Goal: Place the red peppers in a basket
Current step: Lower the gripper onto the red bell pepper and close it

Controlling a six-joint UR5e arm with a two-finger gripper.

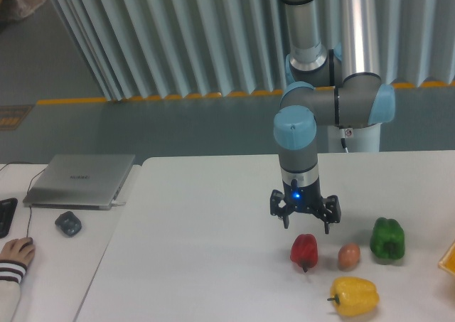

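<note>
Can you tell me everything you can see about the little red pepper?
The red pepper is small, shiny and bright red, with a short dark stem poking out at its lower end. It lies on the white table, touching nothing else. A small tan-pink fruit sits just to its right, with a gap between them. The tool hangs open right above it, not touching it.

Gripper (306,221) hangs directly above the red pepper (304,250), fingers spread, a gap of bare table (213,215) showing beneath them. Approach from the left and from behind is unobstructed. To the pepper's right sits a small tan fruit (348,255) (near, not touching); a yellow pepper (354,296) lies front-right, a green pepper (387,238) beyond the fruit.
</note>
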